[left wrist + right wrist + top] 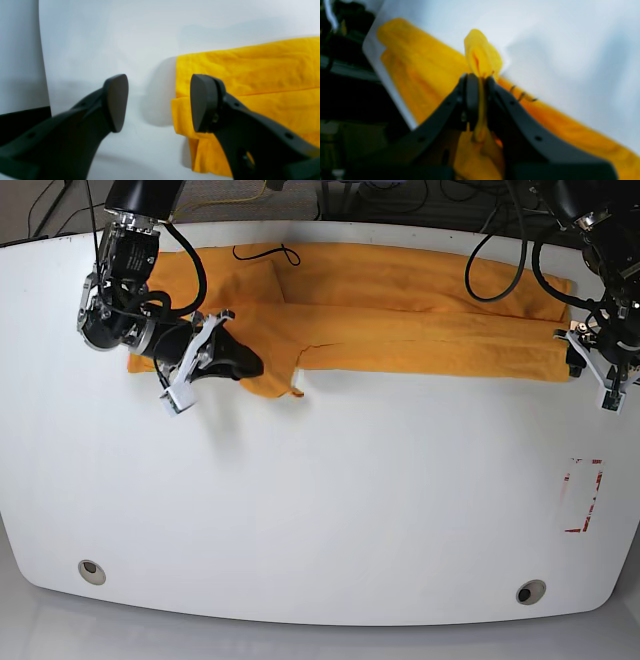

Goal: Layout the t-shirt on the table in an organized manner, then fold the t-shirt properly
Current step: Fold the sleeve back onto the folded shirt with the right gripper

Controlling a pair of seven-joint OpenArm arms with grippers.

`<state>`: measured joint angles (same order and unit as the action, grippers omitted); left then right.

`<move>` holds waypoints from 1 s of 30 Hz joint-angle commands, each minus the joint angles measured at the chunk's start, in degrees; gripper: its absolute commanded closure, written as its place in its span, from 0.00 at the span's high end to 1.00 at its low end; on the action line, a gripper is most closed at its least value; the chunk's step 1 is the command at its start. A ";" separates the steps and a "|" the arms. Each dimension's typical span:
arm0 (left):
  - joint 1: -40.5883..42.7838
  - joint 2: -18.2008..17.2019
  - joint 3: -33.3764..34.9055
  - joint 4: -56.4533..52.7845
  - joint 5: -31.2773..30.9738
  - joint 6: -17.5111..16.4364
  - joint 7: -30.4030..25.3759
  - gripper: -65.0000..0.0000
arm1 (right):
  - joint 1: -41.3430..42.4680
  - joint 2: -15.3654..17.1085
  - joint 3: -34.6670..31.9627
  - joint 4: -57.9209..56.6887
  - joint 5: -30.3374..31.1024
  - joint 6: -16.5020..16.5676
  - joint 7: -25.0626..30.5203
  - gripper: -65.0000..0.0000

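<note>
The orange-yellow t-shirt [420, 320] lies folded lengthwise in a long band along the table's [350, 500] far edge. In the base view my right gripper [252, 367] sits at the band's left part, near a sleeve. Up close, the right gripper [481, 82] is shut on a pinched-up fold of the t-shirt [420, 75]. At the band's right end my left gripper [592, 375] stands open. In the left wrist view the left gripper [160, 102] is open, with one finger [202, 105] over the t-shirt's [250, 75] end and the other over bare table.
A thin black thread [260, 252] lies on the cloth near the far edge. Two grey grommet holes [91, 571] [530, 591] sit near the front edge, and a red-outlined rectangle [583, 495] is at the right. Black cables hang behind the table.
</note>
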<state>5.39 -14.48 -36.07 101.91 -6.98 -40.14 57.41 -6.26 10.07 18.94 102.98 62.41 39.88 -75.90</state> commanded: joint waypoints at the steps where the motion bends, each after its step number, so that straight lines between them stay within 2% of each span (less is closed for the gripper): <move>1: -0.60 -1.04 -0.28 0.73 -0.27 0.14 -1.01 0.56 | -0.99 1.58 0.27 2.47 3.65 0.12 0.51 0.00; 6: -0.60 -1.04 -0.28 0.73 -0.27 0.14 -1.01 0.56 | -4.95 3.17 0.27 4.41 5.76 0.12 0.25 0.00; 9: -0.60 -1.04 -0.19 0.73 -0.27 0.14 -1.01 0.56 | -7.14 4.40 0.27 5.46 5.85 0.12 0.25 0.04; 13: -0.60 -1.04 -0.10 0.73 -0.27 0.14 -1.01 0.56 | -9.34 5.89 0.27 5.64 5.85 0.12 0.25 0.17; 18: -0.60 -1.04 -0.10 0.73 -0.27 0.14 -1.01 0.56 | -11.80 7.39 0.18 5.55 5.85 0.12 0.25 0.47; 22: -0.60 -1.04 -0.01 0.73 -0.27 0.14 -1.01 0.56 | -13.03 8.53 0.18 5.64 5.94 0.12 0.16 0.66; 26: -0.60 -1.12 -0.01 0.73 -0.27 0.14 -1.01 0.56 | -14.09 9.67 0.18 5.72 6.29 0.12 0.07 0.75; 30: -0.68 -1.12 -0.01 0.73 -0.27 0.14 -1.01 0.56 | -14.27 10.73 0.45 5.72 9.63 0.12 -0.10 0.75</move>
<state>5.41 -14.63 -35.94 101.82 -6.94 -40.14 57.43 -20.75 19.75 18.79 107.57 69.45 39.88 -76.99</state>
